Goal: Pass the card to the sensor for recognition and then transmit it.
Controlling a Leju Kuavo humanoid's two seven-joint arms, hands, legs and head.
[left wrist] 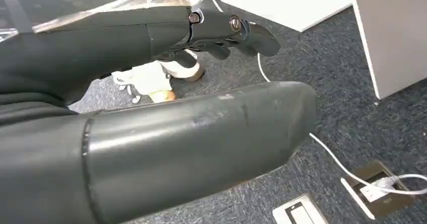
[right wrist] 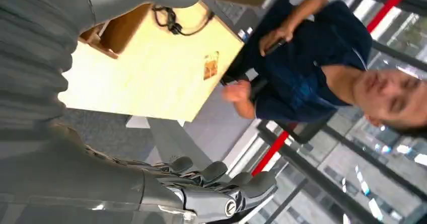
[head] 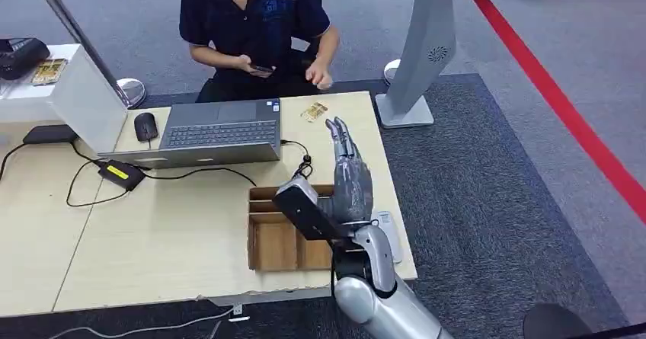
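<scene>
Since the card (head: pixel 314 111) lies on the surface (head: pixel 190 225) just beyond the empty, straight-fingered right hand (head: pixel 350 175), pickup, scan and handover all remain.

A person in a dark blue shirt (head: pixel 255 19) sits behind an open laptop (head: pixel 213 133) on a pale wooden desk (head: pixel 152 232), mouse (head: pixel 145 126) alongside (a cardboard tray (head: pixel 274 236) nearer the front edge).
</scene>
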